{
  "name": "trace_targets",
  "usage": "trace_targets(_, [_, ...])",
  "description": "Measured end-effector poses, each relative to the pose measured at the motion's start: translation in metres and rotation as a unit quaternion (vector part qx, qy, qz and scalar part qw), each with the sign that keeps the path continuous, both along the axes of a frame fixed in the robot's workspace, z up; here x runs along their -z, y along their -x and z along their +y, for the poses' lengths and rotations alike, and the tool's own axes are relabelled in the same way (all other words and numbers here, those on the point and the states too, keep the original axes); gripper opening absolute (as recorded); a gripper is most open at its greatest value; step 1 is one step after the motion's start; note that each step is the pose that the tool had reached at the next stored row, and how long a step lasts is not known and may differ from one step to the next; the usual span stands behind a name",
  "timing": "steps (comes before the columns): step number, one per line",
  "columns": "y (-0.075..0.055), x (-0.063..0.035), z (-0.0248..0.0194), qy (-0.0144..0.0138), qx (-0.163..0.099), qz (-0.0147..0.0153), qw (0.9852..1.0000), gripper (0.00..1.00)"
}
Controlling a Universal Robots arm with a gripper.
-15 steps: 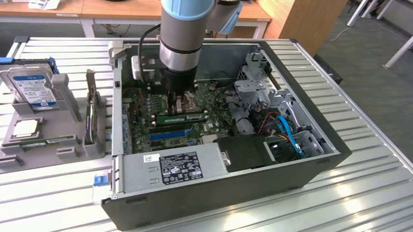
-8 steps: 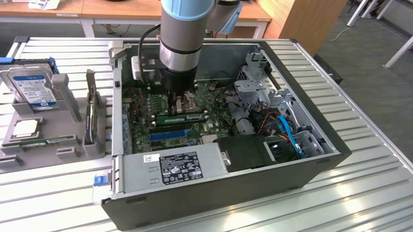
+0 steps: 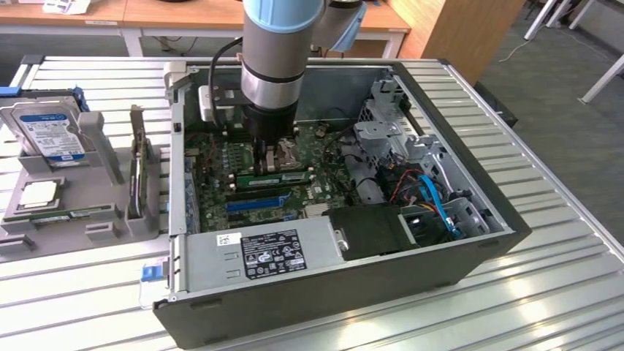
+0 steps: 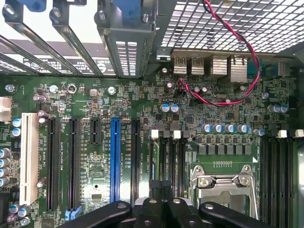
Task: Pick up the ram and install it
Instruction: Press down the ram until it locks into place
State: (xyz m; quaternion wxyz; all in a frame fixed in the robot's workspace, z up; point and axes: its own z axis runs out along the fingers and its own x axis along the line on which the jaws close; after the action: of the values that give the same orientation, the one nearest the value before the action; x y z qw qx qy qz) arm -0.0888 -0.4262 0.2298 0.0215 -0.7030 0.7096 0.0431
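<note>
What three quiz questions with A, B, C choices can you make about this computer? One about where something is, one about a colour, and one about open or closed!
1. Where is the hard drive?
A) on the grey tray, at the exterior view's left of the computer case
B) inside the case
C) on the floor

2. What colour is the long slot standing between black slots on the motherboard?
A) yellow
B) blue
C) red

3. How is the computer case?
A) closed
B) open
C) boxed up

Answers: 1 A, it stands on the tray beside the case. 2 B, it is bright blue. 3 B, the motherboard shows inside.
</note>
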Motion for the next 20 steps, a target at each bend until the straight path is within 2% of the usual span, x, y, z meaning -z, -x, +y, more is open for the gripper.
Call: trace_targets(20, [0.0000, 0.0024, 0.0000, -0.0001, 0.000, 0.0000, 1.0000, 0.10])
